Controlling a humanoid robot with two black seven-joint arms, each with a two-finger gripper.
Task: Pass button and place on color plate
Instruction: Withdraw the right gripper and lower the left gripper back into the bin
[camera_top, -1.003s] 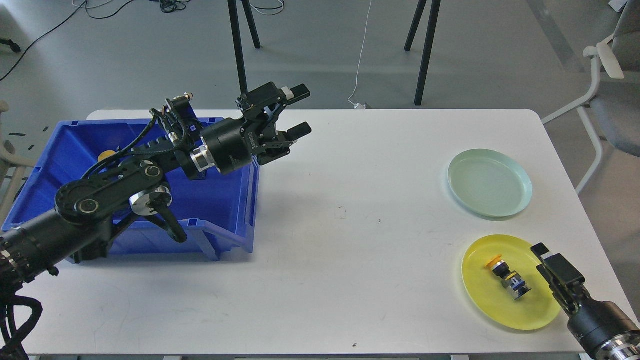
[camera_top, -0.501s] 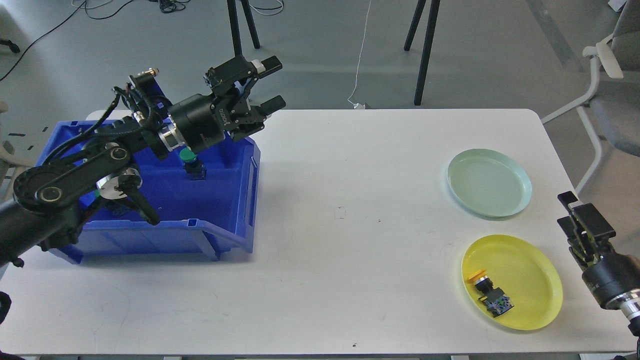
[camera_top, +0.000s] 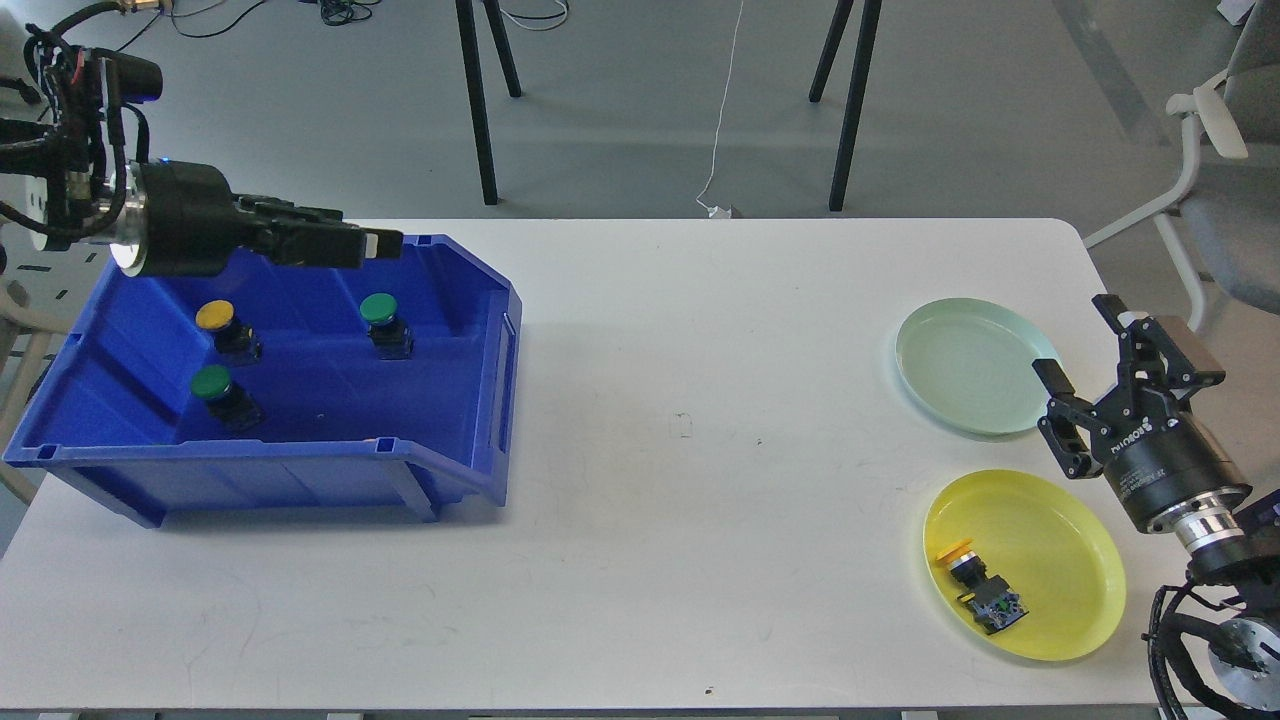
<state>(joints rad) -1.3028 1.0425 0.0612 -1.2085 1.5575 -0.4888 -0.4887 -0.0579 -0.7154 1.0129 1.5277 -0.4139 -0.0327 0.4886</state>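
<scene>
Here, in the head view, the white table (camera_top: 700, 400) carries a blue bin (camera_top: 460, 300) at the left and two plates at the right. The left gripper (camera_top: 375, 243) is seen edge-on above the bin's rear wall, its fingers overlapping in this view, so whether it is spread or closed cannot be determined; nothing is visibly held in it. Three buttons stand inside the bin, below and apart from that gripper: a yellow-capped button (camera_top: 228, 330) at the rear left, a green-capped button (camera_top: 383, 324) at the rear right, nearest the gripper, and a second green-capped button (camera_top: 222, 397) toward the front left. The right gripper (camera_top: 1080, 345) stands at the right table edge with its two fingers spread wide and nothing between them; one fingertip overlaps the right rim of the pale green plate (camera_top: 978, 366). The yellow plate (camera_top: 1050, 540) lies just in front of the pale green plate, near the front right corner. A yellow-capped button on the plate (camera_top: 978, 587) lies on its side in the left part of the yellow plate, below the right gripper and well apart from its fingers.
</scene>
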